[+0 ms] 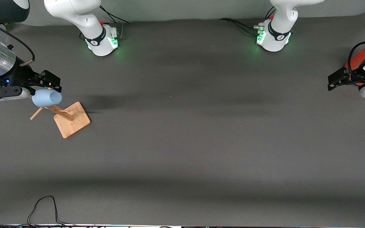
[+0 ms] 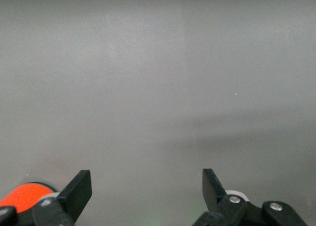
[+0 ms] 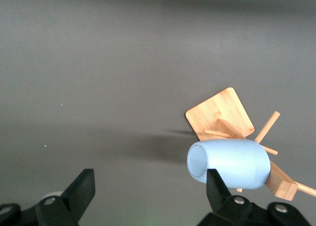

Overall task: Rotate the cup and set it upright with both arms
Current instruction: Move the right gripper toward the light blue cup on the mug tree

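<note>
Wooden and square-based, the stand [image 1: 71, 119] sat nearest, toward the right arm's end of the desk [image 1: 182, 142], with the pale blue cup [image 1: 47, 97] hung sideways on a peg at about ten o'clock from the base. Right gripper [image 1: 48, 83] hovered beside the cup, jaws wide and empty, while the left gripper [image 1: 337, 80] waited, also open, by an orange can [image 1: 358, 60]. To my eye, a skewed approach could nudge the cup off its peg or tip the light stand.

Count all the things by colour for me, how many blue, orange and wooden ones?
Blue: 1, the cup
Orange: 1, the can
Wooden: 1, the stand
Total: 3
</note>
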